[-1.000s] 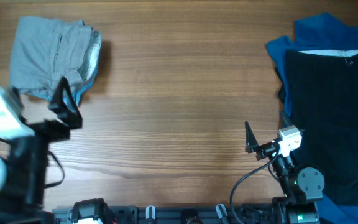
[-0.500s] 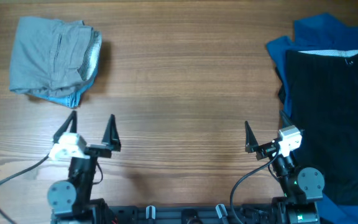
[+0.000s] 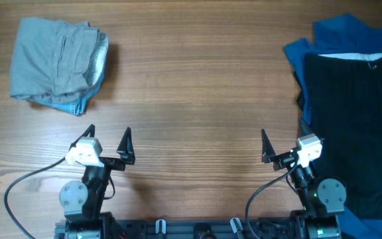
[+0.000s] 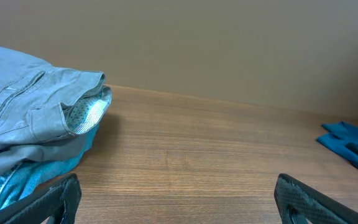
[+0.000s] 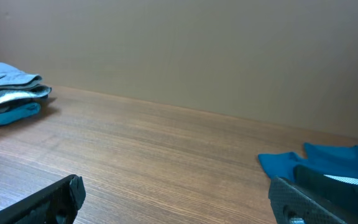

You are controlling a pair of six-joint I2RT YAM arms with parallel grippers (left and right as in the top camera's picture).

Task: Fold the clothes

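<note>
Folded grey shorts [image 3: 55, 61] lie at the table's far left on folded light-blue denim shorts [image 3: 71, 105]; both show in the left wrist view, grey [image 4: 23, 118] over denim [image 4: 11, 180]. A black garment [image 3: 353, 126] lies on a dark-blue garment [image 3: 340, 33] at the right. My left gripper [image 3: 107, 141] is open and empty near the front edge, below the folded pile. My right gripper [image 3: 282, 141] is open and empty, just left of the black garment. Its wrist view shows the blue garment [image 5: 284, 163] to the right.
The wooden table [image 3: 197, 99] lies between the folded pile and the unfolded garments. Arm bases and cables sit along the front edge [image 3: 197, 229]. A plain wall [image 5: 197, 50] stands behind the table.
My left arm has come down from high above the table to its place at the front edge, gripper open. The right arm has not moved.
</note>
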